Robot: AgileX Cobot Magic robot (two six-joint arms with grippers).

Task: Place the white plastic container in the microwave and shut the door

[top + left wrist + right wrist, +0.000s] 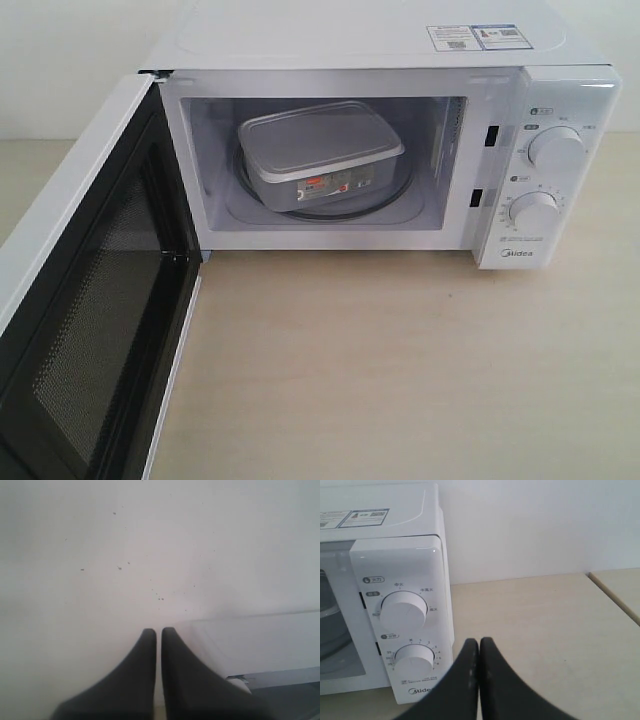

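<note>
The white plastic container sits inside the microwave on the glass turntable, red label facing out. The door hangs wide open to the left, black mesh inner face showing. Neither gripper appears in the exterior view. My left gripper is shut with nothing between its dark fingers; it faces a white wall, with the edge of the door beside it. My right gripper is shut and empty, hovering well back in front of the microwave and to the right.
A light wooden tabletop spreads in front of the microwave. To the right of the microwave the tabletop meets a white wall, and a seam to a second table runs at the far side.
</note>
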